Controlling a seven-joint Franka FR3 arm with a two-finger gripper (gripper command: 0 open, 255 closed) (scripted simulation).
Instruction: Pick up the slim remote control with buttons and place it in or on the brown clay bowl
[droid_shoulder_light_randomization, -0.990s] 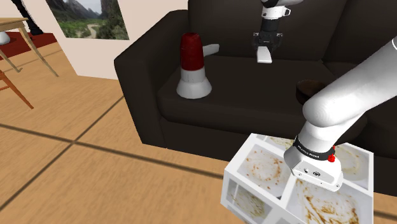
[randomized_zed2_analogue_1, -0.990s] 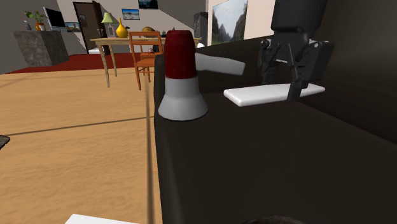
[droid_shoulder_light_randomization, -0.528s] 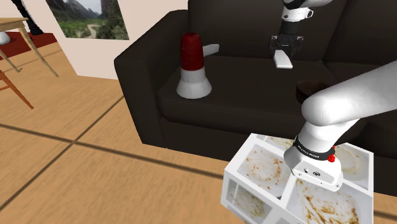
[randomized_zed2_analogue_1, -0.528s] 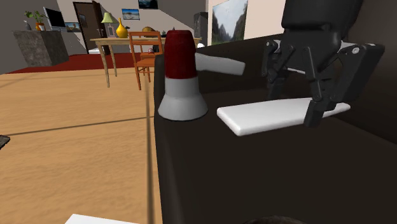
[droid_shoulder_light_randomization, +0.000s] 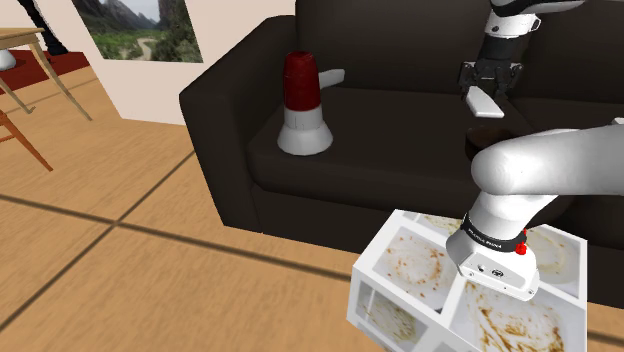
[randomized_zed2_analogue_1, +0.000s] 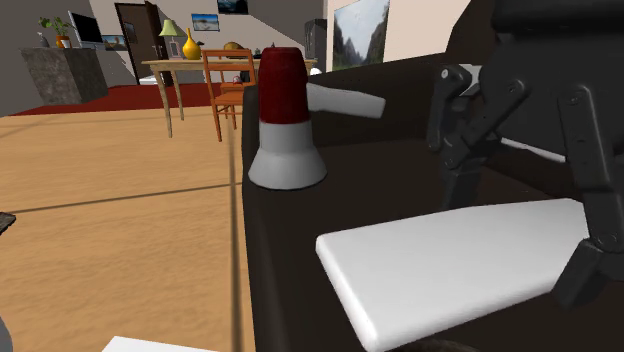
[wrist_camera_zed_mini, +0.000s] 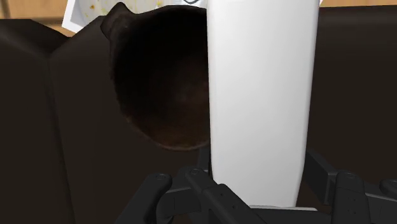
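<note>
Over the dark brown bowl (wrist_camera_zed_mini: 159, 83) on the sofa (droid_shoulder_light_randomization: 380, 150), the jaws clamp the plain white remote (wrist_camera_zed_mini: 261, 95).

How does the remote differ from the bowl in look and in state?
The remote is plain white, flat and long; the bowl is dark brown and round. The remote is clasped by the gripper, in the air; the bowl rests on the sofa seat.

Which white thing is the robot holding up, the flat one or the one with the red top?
The flat white remote, clasped in the fingers. The red-topped thing stands on the sofa.
</note>
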